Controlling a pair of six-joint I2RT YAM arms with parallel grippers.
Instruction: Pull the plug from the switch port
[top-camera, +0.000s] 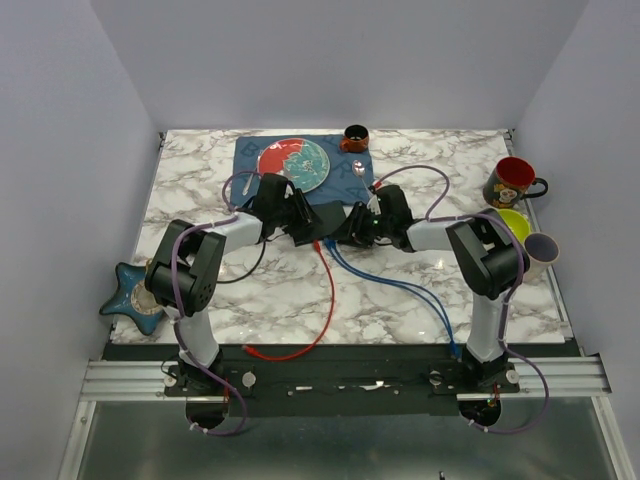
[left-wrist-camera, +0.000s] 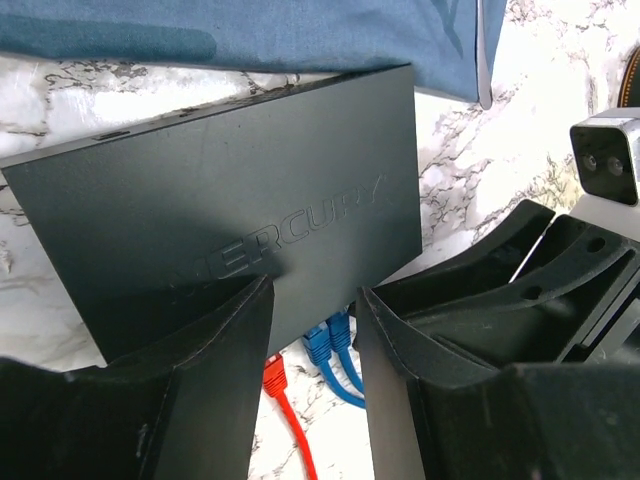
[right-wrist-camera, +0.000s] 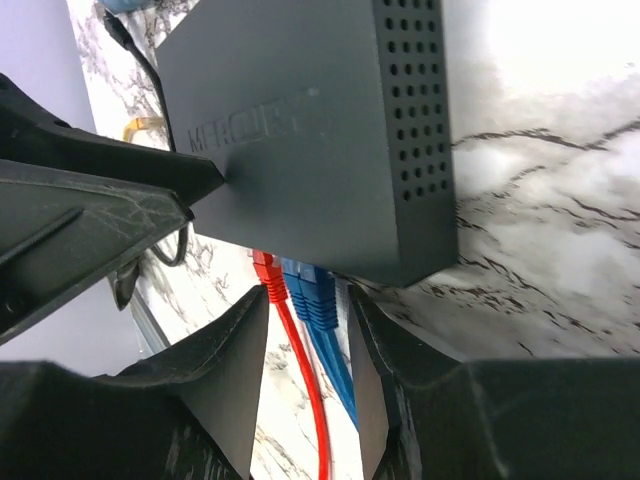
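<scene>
Left claw stands spread, one fingertip touching the switch, which lies on the counter at six o'clock from the blue placemat. My right claw is open close to the blue plugs, not around them.

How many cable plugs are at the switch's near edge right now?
3. A red plug on the left, a blue plug right of it, and a second blue plug right of that, all at the switch's near edge. Others may be hidden from these views.
</scene>
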